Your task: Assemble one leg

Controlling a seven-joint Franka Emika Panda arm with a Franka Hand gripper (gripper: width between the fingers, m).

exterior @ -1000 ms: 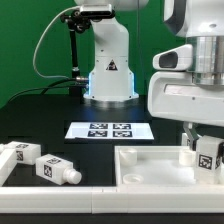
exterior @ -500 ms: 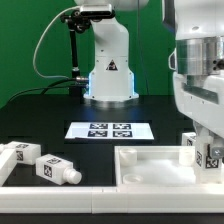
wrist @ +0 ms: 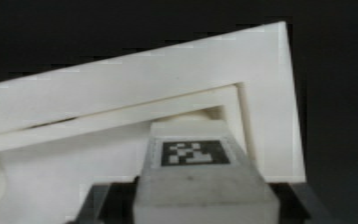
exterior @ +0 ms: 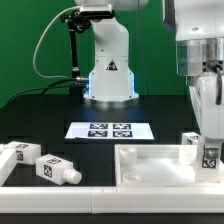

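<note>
Pinching the leg (wrist: 195, 160) in the claw (exterior: 211, 160), holding it upright at a corner of the tray (exterior: 150, 172). Seemingly seating it, not yet released. Lying loose beside the tray: three spare legs (exterior: 58, 170).

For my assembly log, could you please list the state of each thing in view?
claw: shut on the leg, low over the panel's corner
leg: held upright, tag visible
rimmed panel: flat on the table
three loose legs: lying on their sides
marker board: flat, untouched
</note>
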